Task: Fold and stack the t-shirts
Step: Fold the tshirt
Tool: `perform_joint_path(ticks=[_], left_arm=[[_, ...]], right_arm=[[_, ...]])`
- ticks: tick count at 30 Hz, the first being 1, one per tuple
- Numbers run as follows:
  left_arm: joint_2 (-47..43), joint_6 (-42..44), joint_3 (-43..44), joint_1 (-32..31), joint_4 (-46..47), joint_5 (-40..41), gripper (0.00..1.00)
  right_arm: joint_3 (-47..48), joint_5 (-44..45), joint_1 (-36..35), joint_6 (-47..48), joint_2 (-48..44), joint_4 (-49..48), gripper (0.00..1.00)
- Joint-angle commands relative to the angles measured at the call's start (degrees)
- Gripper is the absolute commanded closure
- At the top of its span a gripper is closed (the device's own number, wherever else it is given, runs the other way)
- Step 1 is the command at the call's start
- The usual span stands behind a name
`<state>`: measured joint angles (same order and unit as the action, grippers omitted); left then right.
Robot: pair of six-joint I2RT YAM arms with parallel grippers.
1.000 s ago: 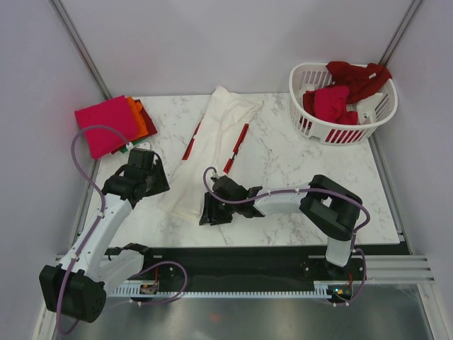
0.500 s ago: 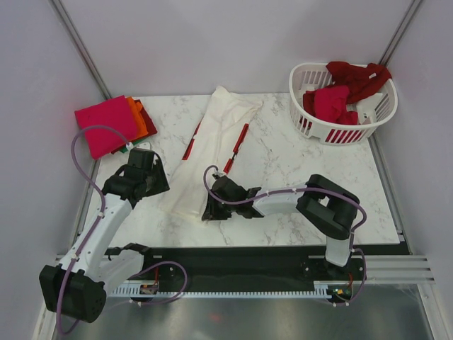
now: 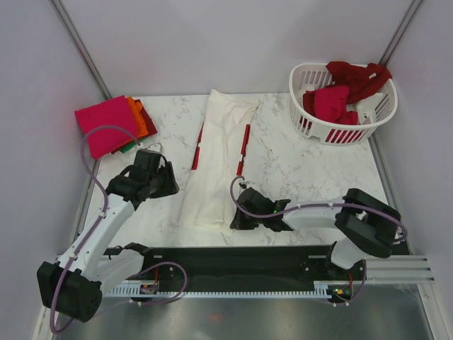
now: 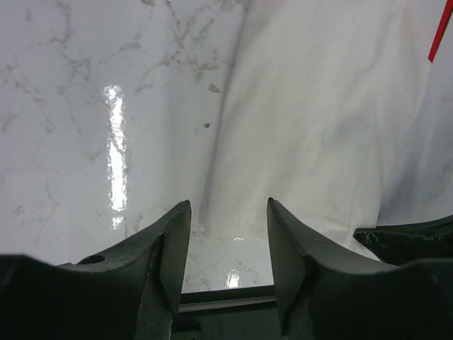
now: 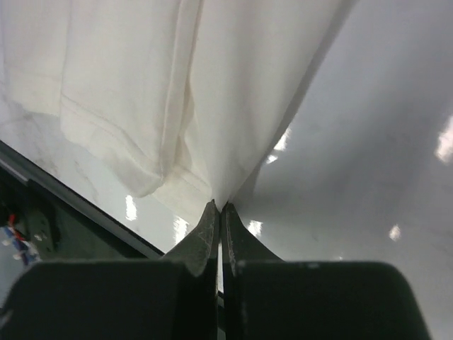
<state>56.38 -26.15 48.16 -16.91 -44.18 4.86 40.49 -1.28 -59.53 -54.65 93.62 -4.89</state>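
A cream-white t-shirt (image 3: 216,152) lies folded into a long strip down the middle of the marble table, with red trim (image 3: 244,140) showing at its sides. My right gripper (image 3: 238,216) is shut on the shirt's near hem, and the cloth (image 5: 127,71) runs up taut from the pinched fingertips (image 5: 209,219). My left gripper (image 3: 170,185) hovers open just left of the strip, with nothing between its fingers (image 4: 177,234); the shirt's left edge (image 4: 318,106) lies ahead of it. Folded t-shirts are stacked at the back left, magenta-pink (image 3: 105,124) on top, orange (image 3: 143,120) under it.
A white slatted laundry basket (image 3: 333,133) stands at the back right, holding red t-shirts (image 3: 331,103), one of which hangs over its rim (image 3: 361,74). Bare marble (image 3: 304,166) lies between the strip and the basket. The table's near edge and a black rail run close by the right gripper.
My right gripper closed on the shirt's near hem and moved right, pulling the strip's near end with it and straightening it. My left gripper shifted slightly right toward the shirt.
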Motion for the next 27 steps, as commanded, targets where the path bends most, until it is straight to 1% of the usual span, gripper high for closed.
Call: perform_joint_path(ticks=[1,2,3,4,5,6,7,8,10,11,13,14,16,17,19,21,23,25,27], left_arm=[[-1.27,-2.14,-0.87,-2.6,1.29,-8.1,0.45],[-1.62,-3.11,-1.22,-4.78,1.38,-8.9,0.44],[-2.15,-5.03,-1.66,-6.19,1.38,-8.99,0.43],[-2.67,-5.92,-2.36,-7.77,1.47,-8.99,0.41],[-3.37,-6.97,-2.81,-11.01,1.56,-8.99,0.37],[-4.95,-9.07,-3.33,-12.7,1.73,-8.82,0.28],[-5.66,-10.05,-4.73,-14.19,1.82,-8.64,0.2],[-6.54,-12.15,-5.35,-17.17,1.82,-7.86,0.15],[-8.3,-14.36,-7.37,-19.73,1.82,-7.06,0.14],[-8.83,-17.06,-8.25,-21.83,1.82,-6.8,0.14],[-9.53,-19.8,-11.14,-23.86,2.26,-6.54,0.16],[-9.62,-22.43,-12.2,-26.57,2.52,-6.1,0.18],[-9.54,-25.34,-14.92,-29.66,3.4,-4.96,0.19],[-9.45,-28.22,-15.64,-32.72,3.84,-3.56,0.2],[-9.36,-30.79,-17.48,-36.68,6.11,-2.24,0.21],[-9.1,-34.04,-18.8,-38.63,7.88,-1.18,0.22],[-7.87,-36.15,-19.42,-40.48,10.42,0.22,0.23],[-6.03,-36.95,-19.69,-41.19,11.66,1.63,0.24],[-3.04,-37.48,-19.16,-42.07,12.45,2.69,0.25]], right_arm=[[-8.13,7.24,-0.15,1.48,-10.87,11.38,1.0],[-9.8,8.21,-0.15,1.13,-13.53,13.91,1.0],[-12.95,9.79,-0.15,0.08,-18.86,15.24,1.0],[-14.29,10.59,-0.15,-0.54,-21.44,16.65,1.0],[-15.43,11.38,-0.15,-0.98,-23.99,19.36,1.0],[-17.27,11.56,-0.15,-1.59,-26.36,20.52,1.0],[-17.98,11.56,-0.15,-1.77,-30.3,21.4,0.83],[-18.42,11.65,-0.24,-1.95,-32.0,23.58,0.67],[-18.69,11.47,-0.24,-1.77,-35.96,25.7,0.27],[-18.43,11.91,-0.24,-1.77,-37.1,28.33,0.23],[-17.9,12.7,-0.24,-1.95,-40.69,30.19,0.18],[-17.73,12.88,-0.24,-2.04,-41.93,31.76,0.18],[-17.73,13.23,-0.24,-2.74,-45.62,32.92,0.17],[-17.81,13.41,-0.24,-2.91,-46.59,34.05,0.18],[-18.43,13.23,-0.24,-3.18,-49.32,34.42,0.18],[-19.48,12.88,-0.24,-3.53,-50.38,34.07,0.18],[-20.27,12.1,-0.24,-3.36,-49.77,32.15,0.19],[-21.15,11.04,-0.24,-3.27,-47.49,30.38,0.21],[-22.11,8.85,-0.33,-3.44,-44.6,26.61,0.22]])
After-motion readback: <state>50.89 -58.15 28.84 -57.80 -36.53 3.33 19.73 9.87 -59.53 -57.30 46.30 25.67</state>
